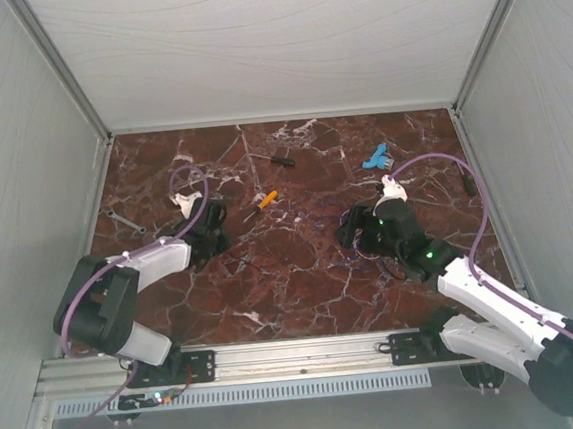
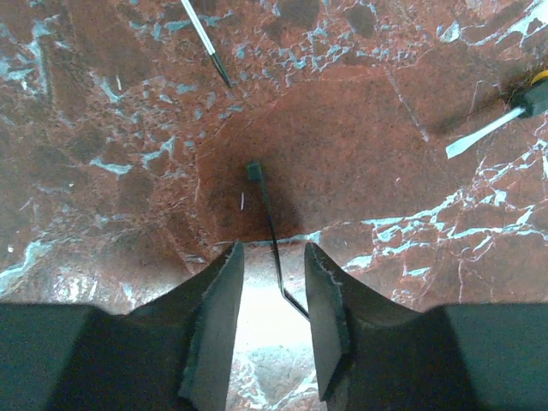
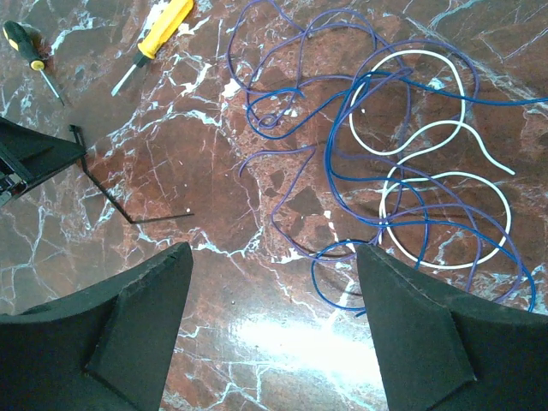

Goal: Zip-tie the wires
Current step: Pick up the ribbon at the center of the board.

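Wires (image 3: 390, 171), thin purple-blue and white strands in loose overlapping loops, lie flat on the red-brown marble worktop (image 1: 303, 293), on its right half, just ahead of the right end effector (image 3: 274, 257) and towards its right finger. That end effector hangs low over the worktop with its jaws spread wide and nothing between them. Left of the wires, apart from them, lies a bent black zip tie (image 2: 267, 214). The left end effector (image 2: 272, 248) is down over it, jaws narrowed to a small gap with the strap running between them, not visibly clamped. Beyond the zip tie lie a yellow-handled screwdriver (image 3: 167, 19) and a smaller black-and-yellow-handled one (image 3: 21, 41), both clear of the wires.
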Motion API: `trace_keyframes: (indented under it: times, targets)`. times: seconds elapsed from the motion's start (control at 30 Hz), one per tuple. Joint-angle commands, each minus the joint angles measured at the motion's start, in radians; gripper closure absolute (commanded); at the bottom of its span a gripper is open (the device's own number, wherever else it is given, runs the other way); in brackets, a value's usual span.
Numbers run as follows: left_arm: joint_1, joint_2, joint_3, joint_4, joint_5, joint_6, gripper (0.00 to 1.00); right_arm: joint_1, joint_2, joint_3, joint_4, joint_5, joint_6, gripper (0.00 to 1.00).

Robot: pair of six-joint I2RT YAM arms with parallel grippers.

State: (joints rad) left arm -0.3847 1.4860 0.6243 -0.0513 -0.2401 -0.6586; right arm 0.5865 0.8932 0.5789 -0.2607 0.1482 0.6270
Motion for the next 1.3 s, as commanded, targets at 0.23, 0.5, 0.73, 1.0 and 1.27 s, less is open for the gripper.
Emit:
trace_keyframes:
  times: [0.23, 0.5, 0.73, 1.0, 1.27]
  targets:
    - [-0.066, 0.119, 0.115, -0.047, -0.132, 0.008, 0.80, -0.005, -0.023, -0.016, -0.007, 0.001, 0.000, 0.24]
    - [-0.083, 0.161, 0.135, -0.068, -0.143, 0.028, 1.00, -0.005, -0.048, -0.030, -0.024, 0.017, -0.006, 0.23]
    - [-0.088, 0.141, 0.125, -0.041, -0.138, 0.049, 1.00, -0.005, -0.081, -0.032, -0.047, 0.033, -0.019, 0.23]
    - [-0.106, -0.038, 0.034, 0.118, 0.000, 0.128, 1.00, -0.004, -0.130, -0.046, -0.036, 0.033, -0.030, 0.22]
    - [-0.130, -0.278, -0.053, 0.229, 0.254, 0.179, 1.00, -0.005, -0.207, -0.032, -0.005, -0.061, -0.044, 0.20]
